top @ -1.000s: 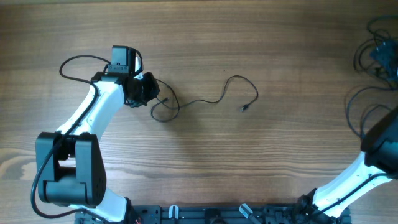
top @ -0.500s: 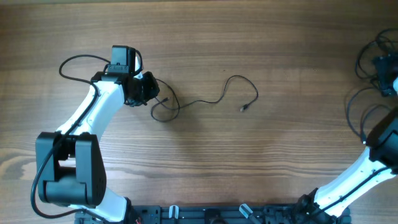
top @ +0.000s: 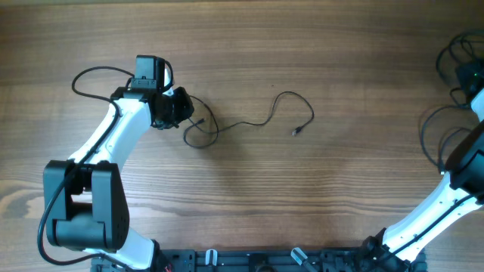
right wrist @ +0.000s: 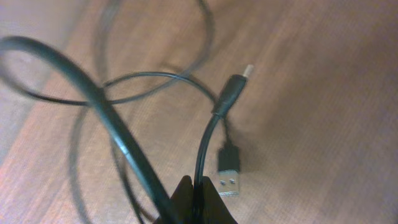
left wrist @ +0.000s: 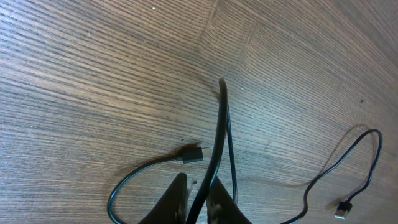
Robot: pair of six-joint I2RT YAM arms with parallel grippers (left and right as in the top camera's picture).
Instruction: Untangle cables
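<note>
Two USB plugs [right wrist: 229, 173] beside cable [right wrist: 202, 149] pinched in right hand [right wrist: 198, 198]; unseen overhead.

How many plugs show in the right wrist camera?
2: a slim plug at centre, tip pointing up-right; a USB plug just below it. Others may be hidden outside the view.

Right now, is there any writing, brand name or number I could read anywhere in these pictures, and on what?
There are none to read. The cables, their plugs, the left arm, the right arm and the wooden table show no letters, numbers or signs in any view.
</note>
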